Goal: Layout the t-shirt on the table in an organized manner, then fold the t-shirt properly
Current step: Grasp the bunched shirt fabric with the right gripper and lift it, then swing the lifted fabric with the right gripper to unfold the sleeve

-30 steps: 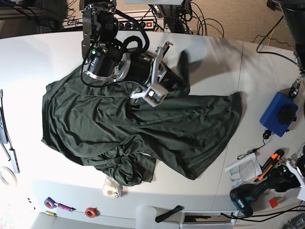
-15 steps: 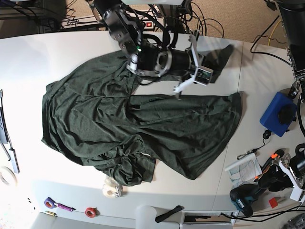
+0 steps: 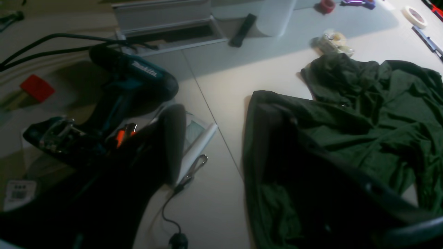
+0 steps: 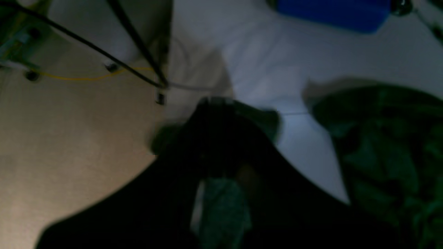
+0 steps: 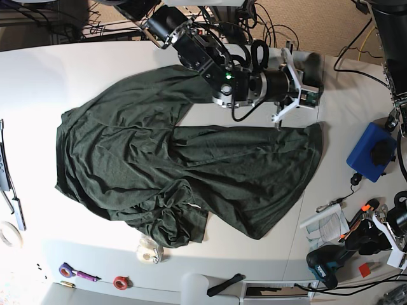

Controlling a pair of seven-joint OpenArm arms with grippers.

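The dark green t-shirt [image 5: 191, 165] lies crumpled across the white table [image 5: 63, 76], bunched at its front. My right gripper [image 5: 304, 70] is at the back right, shut on a fold of the shirt and holding it above the table. The right wrist view shows green fabric [image 4: 223, 207] between its dark fingers [image 4: 218, 138], with more of the shirt to the right [image 4: 387, 138]. My left gripper [image 3: 221, 114] is open and empty, high over the drill and papers. It sits at the front right in the base view [image 5: 372, 236].
A blue box [image 5: 372, 151] stands at the right edge. A teal drill [image 5: 327, 265], also in the left wrist view [image 3: 135, 79], lies with papers [image 5: 324, 225] at the front right. A tape roll [image 5: 148, 253] and red tape [image 5: 121, 282] lie along the front. Cables crowd the back.
My right arm has swung from the shirt's middle to the back right, dragging a held fold with it and spreading the upper part. The left arm has barely moved.
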